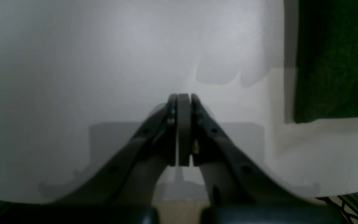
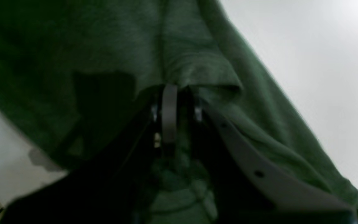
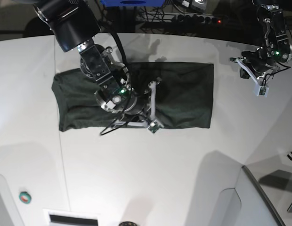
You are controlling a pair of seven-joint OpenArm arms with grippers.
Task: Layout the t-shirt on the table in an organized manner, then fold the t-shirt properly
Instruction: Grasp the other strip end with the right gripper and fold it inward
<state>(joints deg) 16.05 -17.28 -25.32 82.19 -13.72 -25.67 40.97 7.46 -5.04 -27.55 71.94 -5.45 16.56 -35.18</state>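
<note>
Dark green knit t-shirt point(image 3: 183, 94) lies as a folded band, centre frame, on glossy white table point(image 3: 136, 188). Right gripper point(image 2: 179, 93) pinches a fabric fold. Left gripper point(image 1: 183, 102) closed, empty, right frame edge.

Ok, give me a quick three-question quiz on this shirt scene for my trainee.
1. True or false: the left tool holds the t-shirt.
2. Which tool is down on the t-shirt? A: left tool. B: right tool.
3. Fill in: the t-shirt lies on a white ____.
Key: 1 false, it is shut and empty over the bare table; 2 B; 3 table.
</note>
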